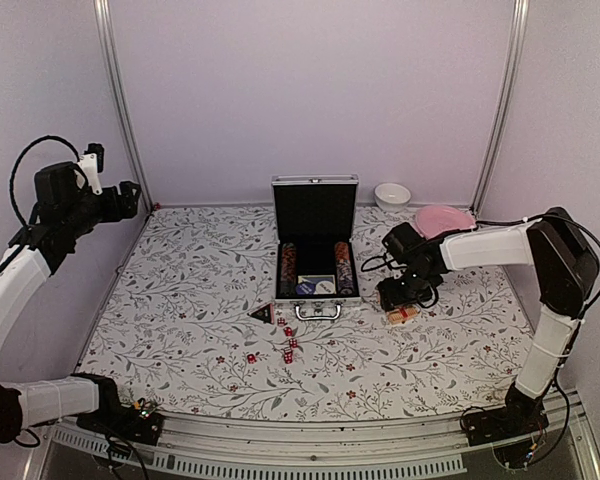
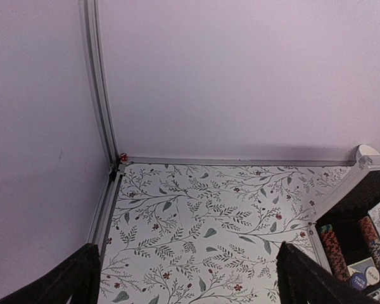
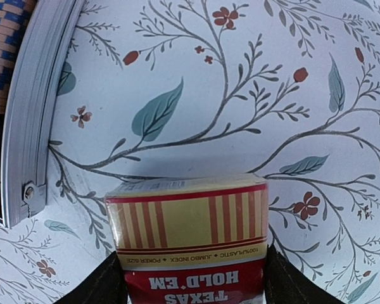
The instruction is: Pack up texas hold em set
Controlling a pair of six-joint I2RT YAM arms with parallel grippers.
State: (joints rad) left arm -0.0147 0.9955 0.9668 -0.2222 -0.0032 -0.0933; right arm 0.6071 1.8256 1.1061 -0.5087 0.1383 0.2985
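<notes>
Open case (image 1: 315, 181) at frame centre, chips (image 1: 288, 268) being stored inside. Right of case, card pack (image 3: 187, 234) being straddled by right gripper (image 3: 193, 282); firm grip not discernible. Upper left, left gripper (image 2: 190, 282) spread wide, empty. Dice (image 1: 285, 335), black triangle (image 1: 262, 314) being left unpacked.

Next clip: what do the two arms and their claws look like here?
Both arms share one build: smooth white tubular links joined by bulky black joint housings, each rising from a black base. This goes for the left arm and the right arm alike. Thin black cables loop loosely beside each. The left claw and right claw have plain black fingers. No markings are readable.
</notes>
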